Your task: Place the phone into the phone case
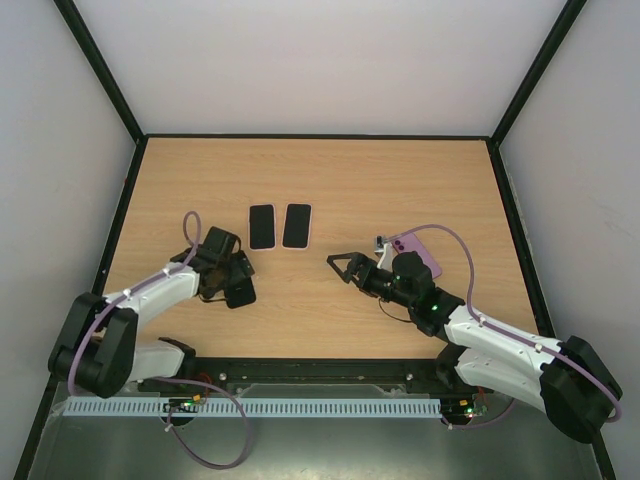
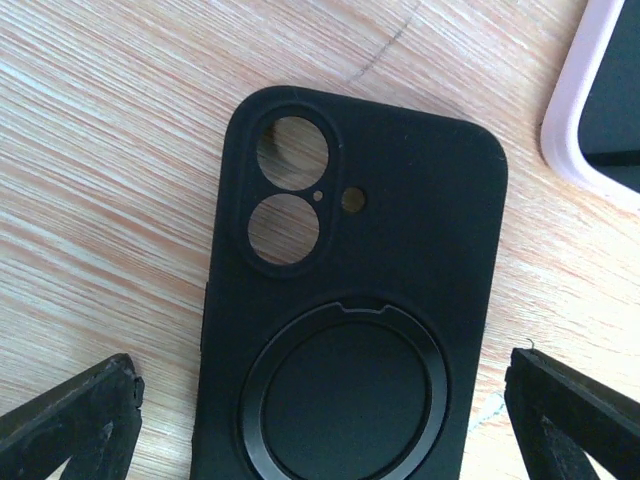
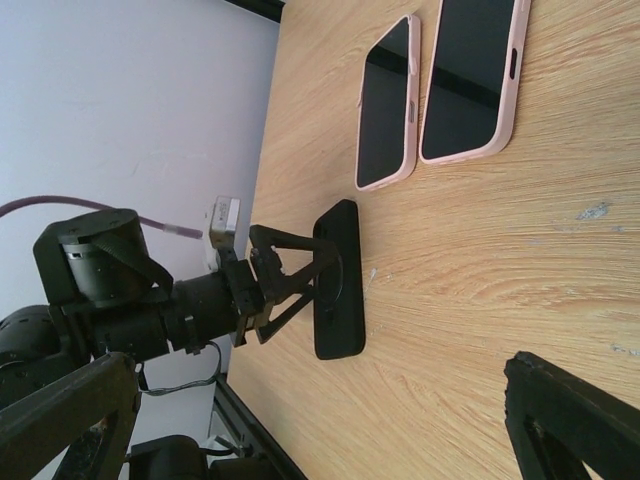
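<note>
Left wrist view looks straight down on it: the left pincer (image 2: 320, 405) stands spread wide, one dark finger (image 2: 75, 420) on either side of the black phone case (image 2: 350, 300), and neither finger touches it. The case lies flat on the wooden table (image 1: 450, 180), back upward, showing two round camera cut-outs, a small hole beside them and a ring set in the middle. From above, it sits in the left half of the table, closer to the near edge than to the far one.

Just beyond the case, toward the far edge and about the middle of the table, the left phone (image 1: 262, 226) and the right phone (image 1: 297, 225) lie side by side with dark screens up. Their long sides run parallel with a narrow gap between them. The right wrist view shows pink edges on both.

Over in the right half, the right pincer (image 1: 340, 266) hangs open and holds nothing, pointing toward the middle of the table, well apart from the phones and the case. Behind its wrist, toward the right edge, a purple phone-shaped slab (image 1: 422, 256) lies flat, partly hidden by the arm.
</note>
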`<state>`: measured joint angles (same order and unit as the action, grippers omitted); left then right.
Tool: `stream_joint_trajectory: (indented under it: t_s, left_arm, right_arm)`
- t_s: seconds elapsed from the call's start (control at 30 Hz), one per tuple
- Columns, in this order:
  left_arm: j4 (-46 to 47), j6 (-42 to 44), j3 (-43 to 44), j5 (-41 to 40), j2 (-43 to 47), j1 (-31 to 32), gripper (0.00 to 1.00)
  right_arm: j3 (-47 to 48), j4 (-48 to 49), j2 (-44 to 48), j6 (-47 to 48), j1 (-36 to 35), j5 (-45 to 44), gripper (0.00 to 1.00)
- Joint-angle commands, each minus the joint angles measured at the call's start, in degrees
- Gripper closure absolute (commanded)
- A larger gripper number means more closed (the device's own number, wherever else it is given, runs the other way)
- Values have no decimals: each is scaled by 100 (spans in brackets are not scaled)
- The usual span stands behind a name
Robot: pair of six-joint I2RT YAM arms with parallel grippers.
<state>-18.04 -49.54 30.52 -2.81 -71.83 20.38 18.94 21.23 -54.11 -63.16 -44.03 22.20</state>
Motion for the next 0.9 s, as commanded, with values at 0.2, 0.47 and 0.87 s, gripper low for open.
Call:
stream_joint_trajectory:
  t_s: [0.2,0.47,0.87]
  left_arm:
    - [-563,182,592,-563,-803,448,0]
    - [-620,234,720,-800,-1138,498,3]
    - [-771,323,934,-1121,-1634,686,6]
  right_arm:
    - [102,-85,12,166,-41,-112,3]
    - [82,-162,102,185,-43,-187,2]
    - [49,-171,102,197,-43,-185,3]
